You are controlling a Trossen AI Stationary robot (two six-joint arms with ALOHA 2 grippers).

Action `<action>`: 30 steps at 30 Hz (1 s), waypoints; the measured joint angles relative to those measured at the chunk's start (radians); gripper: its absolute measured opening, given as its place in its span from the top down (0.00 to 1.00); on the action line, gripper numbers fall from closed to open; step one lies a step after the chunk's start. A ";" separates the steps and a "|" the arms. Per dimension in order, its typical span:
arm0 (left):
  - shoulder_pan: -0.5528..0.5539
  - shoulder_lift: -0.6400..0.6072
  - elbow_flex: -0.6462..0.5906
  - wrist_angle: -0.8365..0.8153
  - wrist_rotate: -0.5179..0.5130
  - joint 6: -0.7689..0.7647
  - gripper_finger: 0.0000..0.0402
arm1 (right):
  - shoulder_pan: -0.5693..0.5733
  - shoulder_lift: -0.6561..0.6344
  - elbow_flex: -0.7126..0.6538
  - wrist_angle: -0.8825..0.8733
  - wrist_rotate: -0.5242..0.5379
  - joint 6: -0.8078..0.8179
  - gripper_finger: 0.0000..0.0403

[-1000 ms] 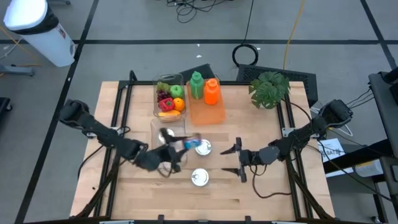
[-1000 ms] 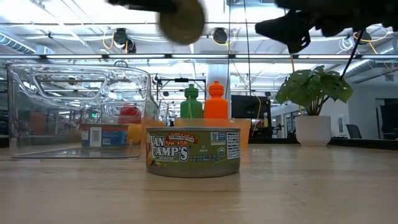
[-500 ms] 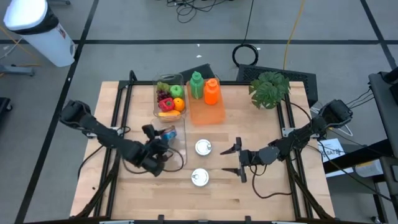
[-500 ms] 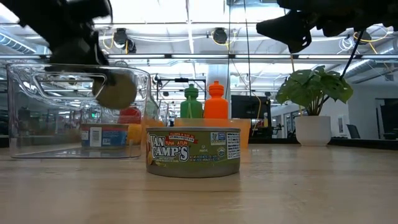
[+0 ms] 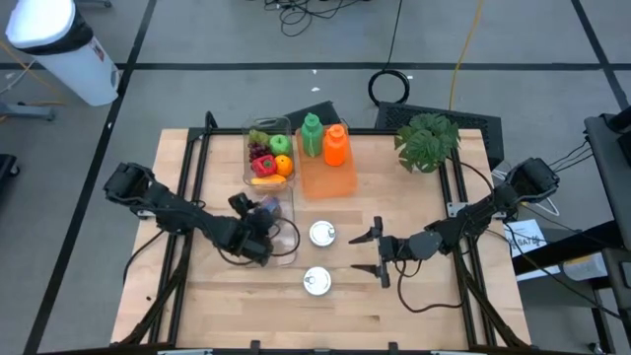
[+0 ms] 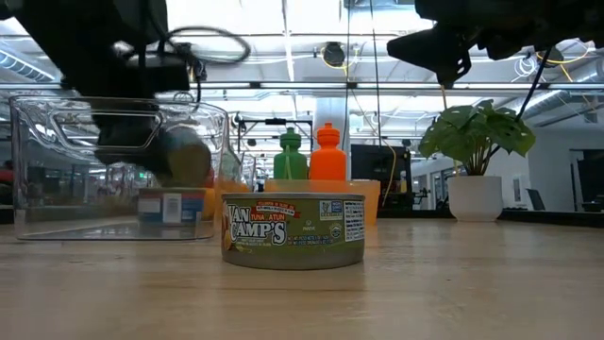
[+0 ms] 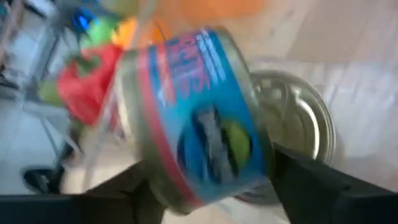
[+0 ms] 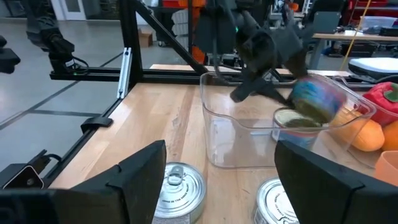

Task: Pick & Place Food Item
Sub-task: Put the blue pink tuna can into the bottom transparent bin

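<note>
Blue-labelled can (image 7: 199, 118) clamped in left gripper (image 5: 258, 229) fingers, over clear bin (image 5: 268, 225).
Right gripper (image 5: 369, 252) fingers apart, near 2 cans (image 5: 322, 234) on surface (image 5: 414, 311).

Blue-labelled can (image 7: 199, 118) sits between the left gripper (image 7: 208, 186) fingers (image 7: 317, 186), clamped on both sides, tilted, label facing camera, heavily blurred. Red band runs around its edge. Just past the jaws, behind the held can: a second can (image 7: 298, 124), silver lid showing, lying flat. Further out beyond the jaws: red (image 7: 87, 81), green (image 7: 102, 28) and orange (image 7: 134, 31) produce shapes, too blurred to identify. Pale wood surface (image 7: 348, 43) behind it all.
</note>
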 joint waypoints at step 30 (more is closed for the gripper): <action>0.001 -0.035 0.063 0.052 0.166 0.092 0.11 | 0.000 0.001 0.000 0.000 0.000 0.000 0.31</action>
